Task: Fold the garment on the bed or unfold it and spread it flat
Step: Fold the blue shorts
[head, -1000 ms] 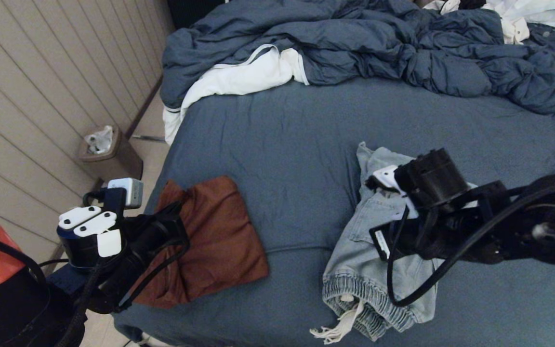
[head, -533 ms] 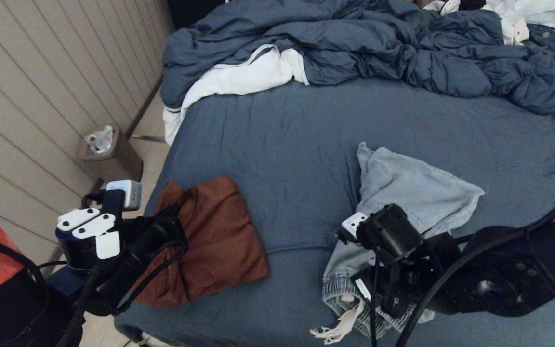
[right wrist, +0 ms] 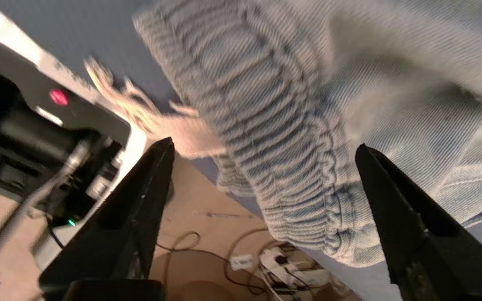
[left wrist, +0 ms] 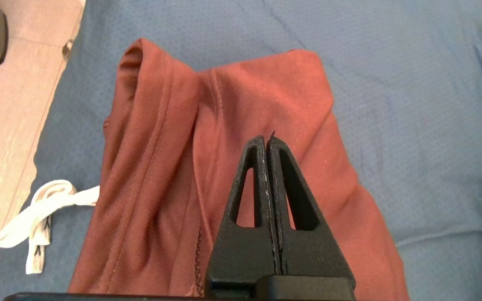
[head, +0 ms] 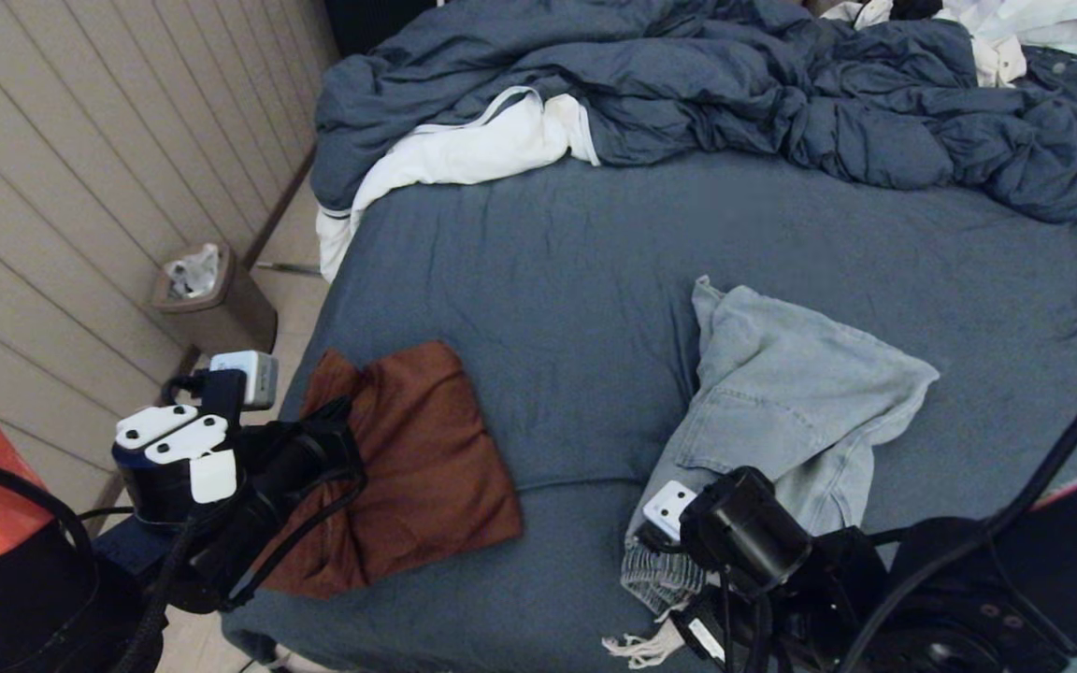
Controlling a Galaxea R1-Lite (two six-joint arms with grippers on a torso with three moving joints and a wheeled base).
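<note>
A light-blue denim garment (head: 782,402) lies folded on the bed (head: 548,280), its gathered elastic waistband (right wrist: 274,125) and white drawstring (head: 641,645) at the near edge. My right gripper (right wrist: 264,145) hovers open just off that waistband, at the bed's front edge, with nothing between its fingers. In the head view only the right arm's wrist (head: 744,533) shows, and the fingers are hidden beneath it. A rust-brown garment (head: 408,467) lies folded at the near left. Above it hangs my left gripper (left wrist: 266,140), shut and empty.
A rumpled dark blue duvet (head: 735,84) with white lining fills the far part of the bed. White clothes (head: 1006,37) lie at the back right. A bin (head: 211,299) stands by the panelled wall. Cables (right wrist: 245,263) lie on the floor below the bed's edge.
My right arm has pulled back from on top of the denim toward the bed's near edge, and its jaws have opened. The denim's far part now lies uncovered. The left arm has stayed put.
</note>
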